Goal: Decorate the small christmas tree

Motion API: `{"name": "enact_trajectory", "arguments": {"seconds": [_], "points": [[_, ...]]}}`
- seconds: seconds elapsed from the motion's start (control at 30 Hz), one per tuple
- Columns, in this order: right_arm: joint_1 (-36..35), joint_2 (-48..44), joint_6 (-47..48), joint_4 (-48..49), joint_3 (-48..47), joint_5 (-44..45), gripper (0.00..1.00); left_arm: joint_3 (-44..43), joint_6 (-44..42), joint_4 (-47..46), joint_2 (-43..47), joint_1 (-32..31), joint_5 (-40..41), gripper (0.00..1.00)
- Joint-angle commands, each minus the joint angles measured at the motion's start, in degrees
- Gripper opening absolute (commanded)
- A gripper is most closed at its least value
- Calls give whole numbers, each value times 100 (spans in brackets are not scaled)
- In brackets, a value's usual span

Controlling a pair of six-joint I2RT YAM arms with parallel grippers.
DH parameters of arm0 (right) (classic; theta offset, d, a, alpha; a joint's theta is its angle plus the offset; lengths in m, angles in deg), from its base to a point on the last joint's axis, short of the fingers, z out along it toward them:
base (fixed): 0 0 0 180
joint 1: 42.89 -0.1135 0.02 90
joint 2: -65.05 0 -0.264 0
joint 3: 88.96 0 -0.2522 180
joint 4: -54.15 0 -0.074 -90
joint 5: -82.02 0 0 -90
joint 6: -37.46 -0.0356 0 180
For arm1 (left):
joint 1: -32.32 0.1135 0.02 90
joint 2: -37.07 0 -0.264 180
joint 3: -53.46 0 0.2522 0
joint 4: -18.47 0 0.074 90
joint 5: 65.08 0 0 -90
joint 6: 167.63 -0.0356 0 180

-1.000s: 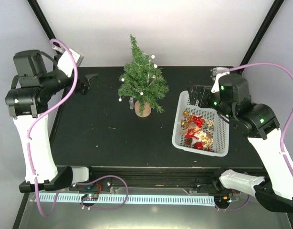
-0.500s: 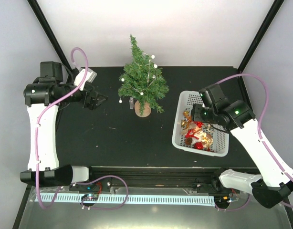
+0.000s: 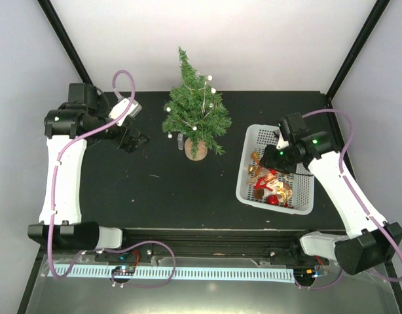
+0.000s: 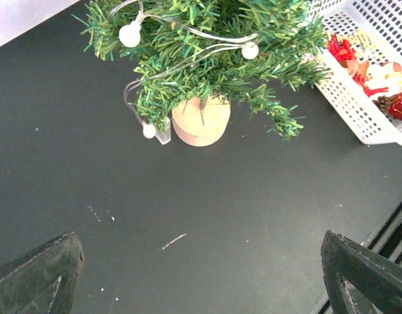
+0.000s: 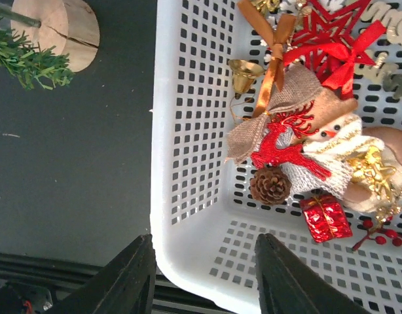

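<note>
The small christmas tree (image 3: 194, 111) stands upright in its round brown pot (image 3: 196, 149) at the back middle of the black table, strung with white bead lights. My left gripper (image 3: 137, 140) hovers left of it, open and empty; the left wrist view shows the tree (image 4: 214, 52) and pot (image 4: 201, 121) ahead of the wide-apart fingers (image 4: 50, 268). My right gripper (image 3: 270, 163) hangs over the white basket (image 3: 242, 173) of ornaments. In the right wrist view its jaws (image 5: 204, 261) stand apart above the basket's near corner (image 5: 188, 261), holding nothing.
The basket holds a pine cone (image 5: 270, 185), a red gift box (image 5: 325, 218), a red reindeer (image 5: 286, 147), a gold bell (image 5: 243, 69) and a red star (image 5: 332, 26). The table's front edge and rail (image 3: 207, 232) lie near the arm bases.
The left arm moved down and turned, staying left of the tree. The right arm moved down over the basket's left side, and its jaws narrowed.
</note>
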Motion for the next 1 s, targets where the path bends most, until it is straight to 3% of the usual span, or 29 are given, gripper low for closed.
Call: {"name": "enact_trajectory", "arguments": {"seconds": [0.0, 0.17, 0.33, 0.63, 0.97], "points": [[34, 281, 85, 260, -230, -387, 43, -201, 145, -449, -274, -178, 200, 99], [40, 863, 51, 387, -453, -161, 50, -102, 390, -1200, -630, -602, 39, 99], [54, 1456, -35, 653, -235, -141, 54, -298, 462, -1369, -1252, -915, -218, 99], [326, 2128, 31, 712, -177, -155, 55, -737, 596, -1543, -1752, -1263, 84, 99], [400, 2764, 53, 610, -516, 694, 53, -1432, 465, -1327, -2306, -1607, 301, 99]]}}
